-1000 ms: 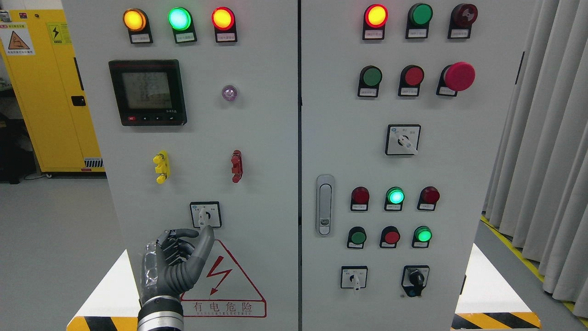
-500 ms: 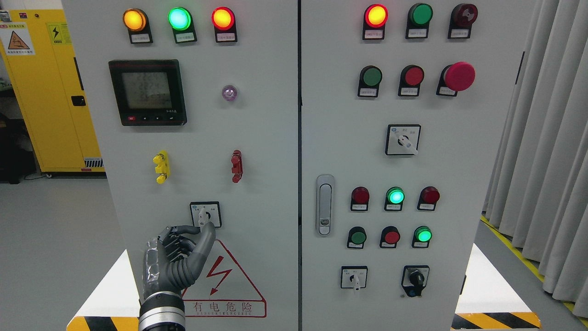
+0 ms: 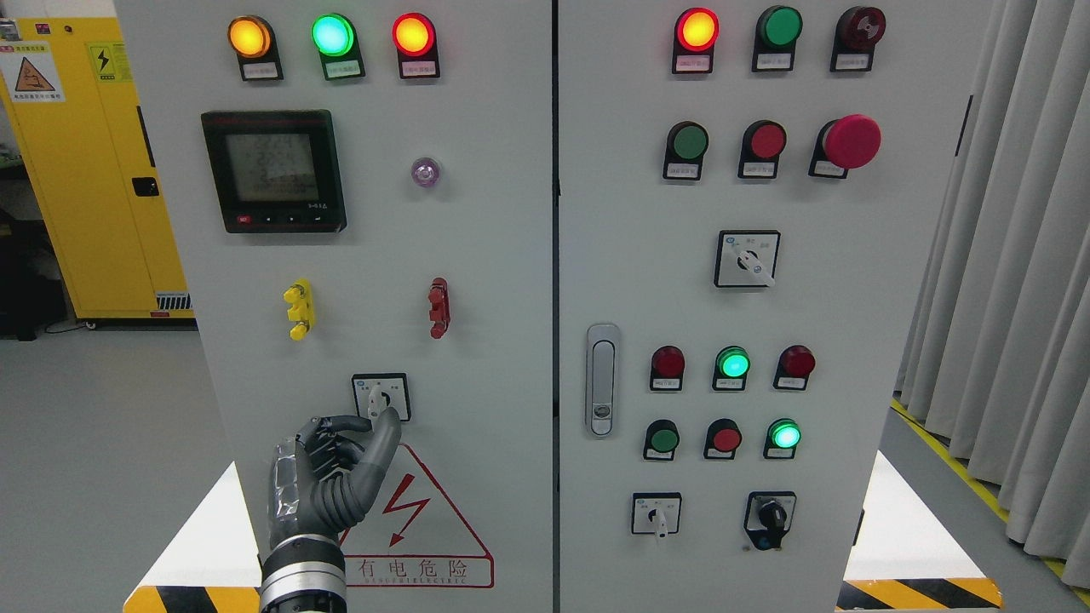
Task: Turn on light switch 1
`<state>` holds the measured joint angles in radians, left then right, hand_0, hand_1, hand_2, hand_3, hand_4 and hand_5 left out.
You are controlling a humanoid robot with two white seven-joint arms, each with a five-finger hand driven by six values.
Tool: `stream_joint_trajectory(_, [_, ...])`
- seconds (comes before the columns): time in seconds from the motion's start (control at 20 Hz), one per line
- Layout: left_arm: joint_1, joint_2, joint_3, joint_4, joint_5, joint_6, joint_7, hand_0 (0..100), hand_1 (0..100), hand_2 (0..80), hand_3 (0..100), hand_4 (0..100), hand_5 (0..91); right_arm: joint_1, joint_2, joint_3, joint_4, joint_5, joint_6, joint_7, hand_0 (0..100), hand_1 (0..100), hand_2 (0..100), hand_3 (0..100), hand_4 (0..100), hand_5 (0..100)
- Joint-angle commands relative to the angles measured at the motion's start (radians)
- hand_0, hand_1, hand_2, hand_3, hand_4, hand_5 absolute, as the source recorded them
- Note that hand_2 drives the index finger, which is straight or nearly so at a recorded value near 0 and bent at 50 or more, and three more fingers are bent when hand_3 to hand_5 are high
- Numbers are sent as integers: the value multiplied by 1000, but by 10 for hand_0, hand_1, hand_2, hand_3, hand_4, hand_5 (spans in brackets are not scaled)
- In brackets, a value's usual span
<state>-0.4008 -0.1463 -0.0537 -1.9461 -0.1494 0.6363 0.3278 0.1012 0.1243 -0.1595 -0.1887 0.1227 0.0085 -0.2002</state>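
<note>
Light switch 1 (image 3: 381, 397), a white-handled rotary selector, sits just above the red warning triangle (image 3: 415, 519). Left robot hand (image 3: 328, 485) has fingers curled, holding nothing, one fingertip touching the handle's lower end. Contact step, I judge; next comes a sideways nudge

The left hand (image 3: 328, 477) reaches up the grey cabinet (image 3: 477, 255), fingers curled, thumb tip touching the lower edge of the rotary switch (image 3: 381, 397) above the red warning triangle (image 3: 417, 519).
</note>
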Motion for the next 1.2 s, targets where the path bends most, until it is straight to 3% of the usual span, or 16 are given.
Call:
stream_joint_trajectory(0.0, [-13, -3, 0, 18, -1, 2, 0, 207, 657, 562, 890, 892, 877, 0, 0, 0, 0, 0, -1, 1, 0, 500, 40, 0, 0, 0])
stream_joint_trajectory(1.15, [-27, -3, 0, 21, -1, 3, 0, 304, 645, 571, 893, 897, 879, 0, 0, 0, 0, 0, -1, 1, 0, 500, 40, 0, 0, 0])
